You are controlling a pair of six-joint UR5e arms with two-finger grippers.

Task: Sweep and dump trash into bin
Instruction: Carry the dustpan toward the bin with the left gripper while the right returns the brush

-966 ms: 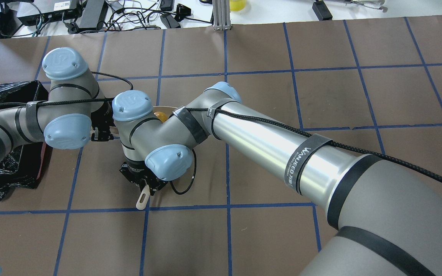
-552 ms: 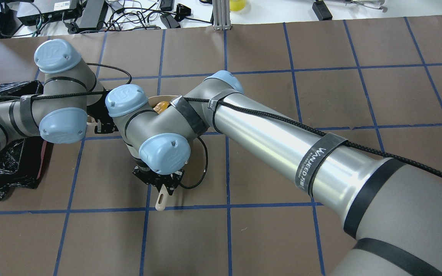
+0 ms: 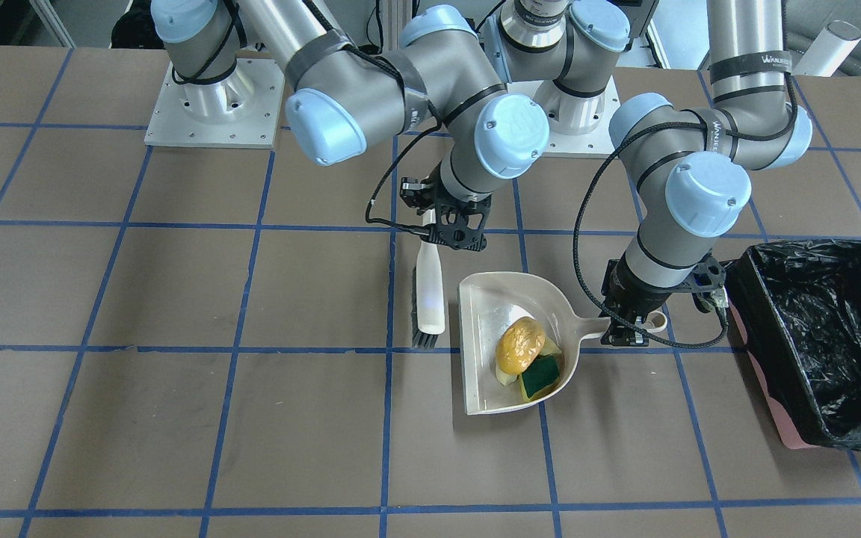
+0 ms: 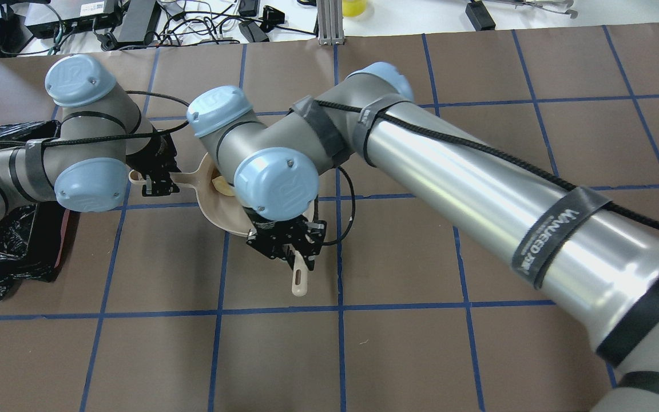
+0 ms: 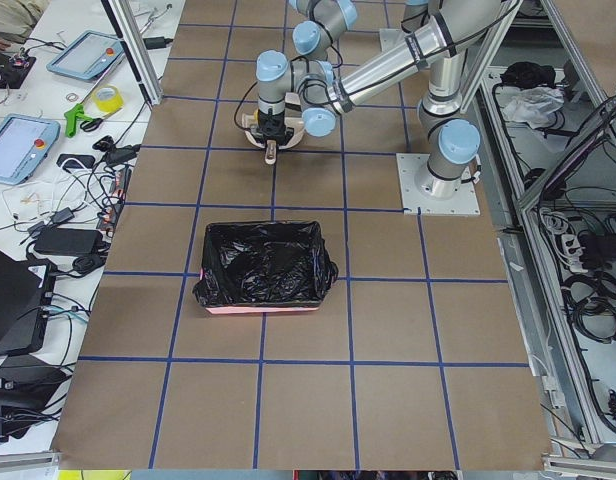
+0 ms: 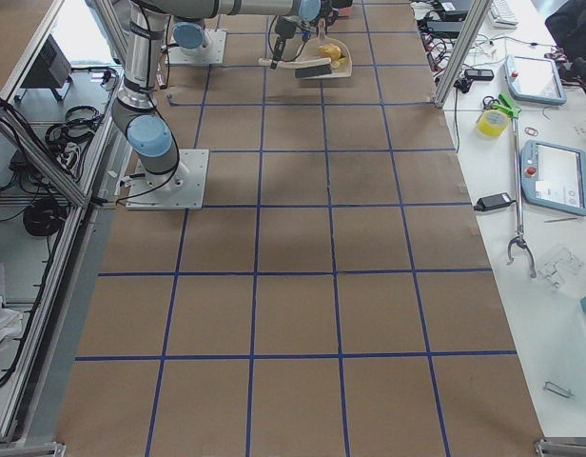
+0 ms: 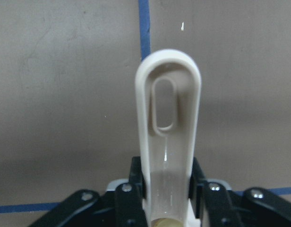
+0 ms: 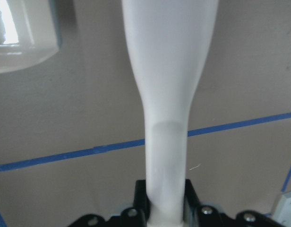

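Observation:
The beige dustpan (image 3: 486,314) is held above the table and holds the trash: an orange-yellow lump (image 3: 520,344), a green-and-yellow sponge chunk (image 3: 541,375) and a pale yellow crescent (image 3: 504,377). My left gripper (image 3: 625,332) is shut on the dustpan handle (image 7: 168,142). My right gripper (image 3: 449,230) is shut on the white brush (image 3: 430,291). The brush's black bristles are in the air just beside the pan's open edge. The pink bin (image 3: 763,388) with its black bag (image 3: 812,329) stands beyond the pan's handle. Overhead, my right arm hides most of the pan (image 4: 221,214).
The table is brown paper with a blue tape grid. Both arms crowd over the pan in the overhead view. The bin also shows in the left exterior view (image 5: 263,265). A side bench with tablets, tape and cables (image 6: 521,114) runs along the table's far edge.
My right arm has swung to the right in the overhead view, carrying the brush away from over the dustpan. The left gripper has shifted slightly and keeps hold of the handle.

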